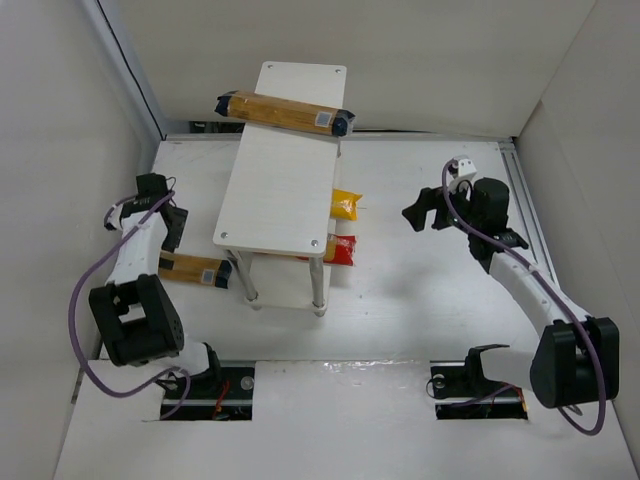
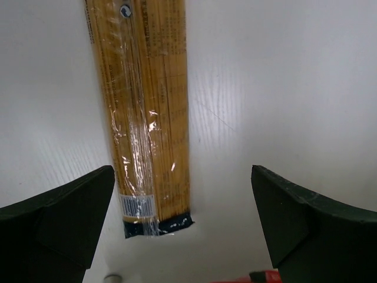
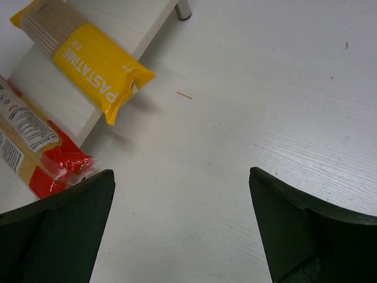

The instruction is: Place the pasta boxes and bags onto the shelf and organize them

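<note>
Far left: left gripper (image 1: 172,228), jaws spread wide and holding nothing, hanging low over the table (image 1: 420,320) to the left of the shelf (image 1: 280,190). Below and ahead of it, the loose pasta box (image 1: 195,270), flat on the table. In the wrist view, long axis running straight away from the camera, so crossways to the closing line of the jaws. Good alignment, though lying nearer the left finger, navy end closest. Judged next: a small sideways shift, a reach farther along toward the middle of the box, then down and closed across the narrow width.

Centre: a second pasta box (image 1: 285,112) laid across the far end of the top board. On the lower tier, the yellow bag (image 1: 345,205) and red bag (image 1: 340,250), ends poking out to the right.

Far right: right gripper (image 1: 420,213), likewise wide and empty, near those bags and well apart from the loose pasta box. Plainly a job for the left arm.
</note>
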Controlling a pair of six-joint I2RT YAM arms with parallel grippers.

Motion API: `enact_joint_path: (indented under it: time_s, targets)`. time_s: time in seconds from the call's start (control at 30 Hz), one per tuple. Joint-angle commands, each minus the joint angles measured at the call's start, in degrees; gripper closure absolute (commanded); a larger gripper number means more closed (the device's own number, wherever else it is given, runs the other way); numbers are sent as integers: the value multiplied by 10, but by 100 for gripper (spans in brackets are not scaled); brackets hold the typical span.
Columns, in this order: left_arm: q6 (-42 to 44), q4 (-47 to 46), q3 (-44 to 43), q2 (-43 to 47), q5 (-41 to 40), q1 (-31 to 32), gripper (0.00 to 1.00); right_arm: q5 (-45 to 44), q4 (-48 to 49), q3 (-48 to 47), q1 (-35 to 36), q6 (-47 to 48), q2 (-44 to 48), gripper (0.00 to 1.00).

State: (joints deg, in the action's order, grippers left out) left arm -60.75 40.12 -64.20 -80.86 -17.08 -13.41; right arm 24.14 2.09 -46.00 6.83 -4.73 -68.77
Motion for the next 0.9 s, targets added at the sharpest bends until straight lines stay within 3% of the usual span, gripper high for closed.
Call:
enact_joint_path:
  time_s: [0.0,0.3,0.73,0.83,0.87]
  targets:
    - [-19,4,-2,-40,6,-3,0,-7,13,-1,5,6,-17,0]
    - [21,-100,99,-91,63,-66,0,-70,8,4,5,0,7,0]
    - [14,-164,111,-152,48,-66,0,-83,8,9,-1,5,25,0]
    - [14,-158,111,-171,42,-66,6,-83,8,9,-1,5,25,0]
    - [14,-158,111,-179,42,-66,13,-83,8,9,-1,5,25,0]
